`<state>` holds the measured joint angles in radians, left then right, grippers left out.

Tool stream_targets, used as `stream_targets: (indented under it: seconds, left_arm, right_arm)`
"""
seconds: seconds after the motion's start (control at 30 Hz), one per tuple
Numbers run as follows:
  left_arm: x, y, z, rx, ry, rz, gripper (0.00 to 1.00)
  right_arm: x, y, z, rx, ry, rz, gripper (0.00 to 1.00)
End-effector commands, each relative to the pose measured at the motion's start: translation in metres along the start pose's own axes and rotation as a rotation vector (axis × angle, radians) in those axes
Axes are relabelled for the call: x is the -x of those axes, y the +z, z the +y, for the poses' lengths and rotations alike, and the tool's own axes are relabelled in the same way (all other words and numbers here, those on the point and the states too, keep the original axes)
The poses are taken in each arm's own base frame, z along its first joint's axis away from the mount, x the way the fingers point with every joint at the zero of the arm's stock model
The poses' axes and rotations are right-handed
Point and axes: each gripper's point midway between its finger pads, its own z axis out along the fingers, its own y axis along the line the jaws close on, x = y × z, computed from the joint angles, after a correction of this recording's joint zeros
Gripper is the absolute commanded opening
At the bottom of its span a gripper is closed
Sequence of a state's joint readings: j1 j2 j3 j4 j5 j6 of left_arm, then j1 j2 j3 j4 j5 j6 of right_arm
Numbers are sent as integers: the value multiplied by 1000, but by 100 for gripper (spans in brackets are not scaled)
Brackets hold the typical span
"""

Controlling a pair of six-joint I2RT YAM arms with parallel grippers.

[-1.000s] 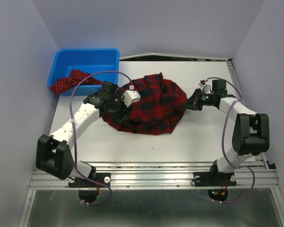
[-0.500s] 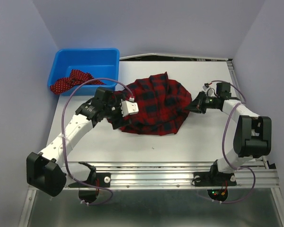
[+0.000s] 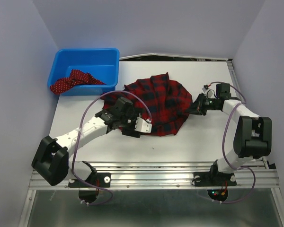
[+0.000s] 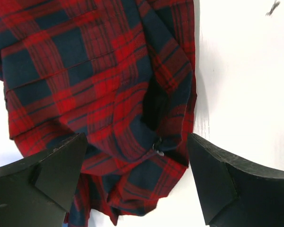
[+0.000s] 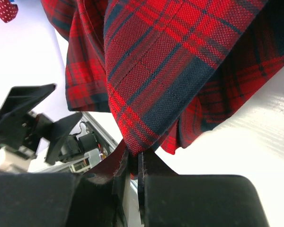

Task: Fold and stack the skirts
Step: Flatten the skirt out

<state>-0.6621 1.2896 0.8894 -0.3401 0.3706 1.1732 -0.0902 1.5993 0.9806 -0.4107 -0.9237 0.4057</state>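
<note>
The tartan plaid skirt [image 3: 163, 99] lies crumpled in a rounded heap at the middle of the table. My left gripper [image 3: 125, 111] hovers over its near-left edge, open wide. In the left wrist view both fingers [image 4: 52, 170] stand apart above the plaid skirt [image 4: 99, 80] and hold nothing. My right gripper [image 3: 194, 108] is shut on the skirt's right edge. In the right wrist view the plaid hem [image 5: 146, 94] is pinched between the closed jaws [image 5: 134, 158]. The dark red polka-dot skirt [image 3: 73, 80] hangs over the bin's front-left rim.
A blue plastic bin [image 3: 92, 59] stands at the back left corner of the table. Purple-grey walls close in the left, right and back. The metal rail with the arm bases [image 3: 151, 177] runs along the near edge.
My left gripper opened wider, then swung right and nearer along its front edge. The skirt shifted slightly right. The right gripper kept its grip and barely moved.
</note>
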Motion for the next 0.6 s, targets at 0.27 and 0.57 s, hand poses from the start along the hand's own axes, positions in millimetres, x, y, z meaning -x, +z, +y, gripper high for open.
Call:
stream_targets:
  seconds: [0.27,0.57]
  left_arm:
    - [-28,17,-8,-33,196,133,71]
    - [15,-63,124,421,-18,24,0]
  right_arm:
    - [6,-12,12,-26,-70,-30,1]
    - [108,-91,47,-14,-115,-239,1]
